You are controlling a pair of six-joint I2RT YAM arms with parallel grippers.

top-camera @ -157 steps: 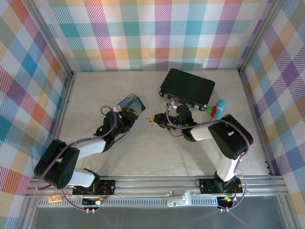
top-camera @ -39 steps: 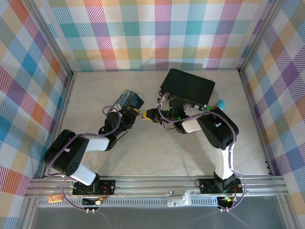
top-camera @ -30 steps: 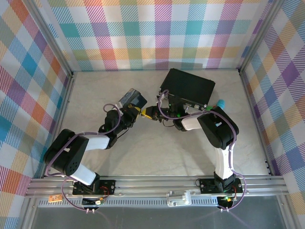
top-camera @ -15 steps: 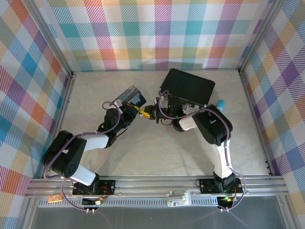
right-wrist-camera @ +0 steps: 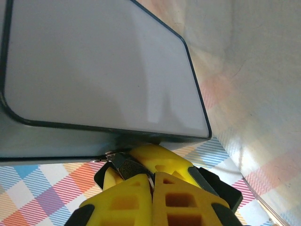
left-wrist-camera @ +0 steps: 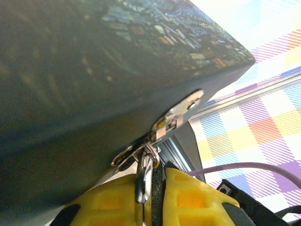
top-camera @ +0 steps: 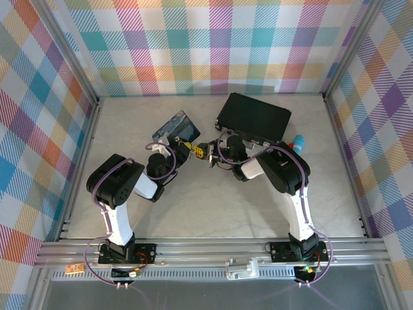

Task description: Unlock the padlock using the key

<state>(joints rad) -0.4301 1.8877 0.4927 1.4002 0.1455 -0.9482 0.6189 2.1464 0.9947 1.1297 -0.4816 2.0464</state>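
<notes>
Top view: the left gripper [top-camera: 186, 146] and right gripper [top-camera: 202, 152] meet tip to tip between the blue painted tin [top-camera: 174, 126] and the black case [top-camera: 253, 117]. Left wrist view: the yellow fingers [left-wrist-camera: 188, 197] clamp the silvery padlock [left-wrist-camera: 144, 176], which hangs from the tin's hasp [left-wrist-camera: 178, 113]. Right wrist view: the right fingers [right-wrist-camera: 178, 197] are pressed together beneath the tin's pale underside; whether they hold the key cannot be told.

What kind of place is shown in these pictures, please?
Most likely a robot test cell in a laboratory. The left arm and right arm are bolted to a metal rail, and checked walls box in the table.
</notes>
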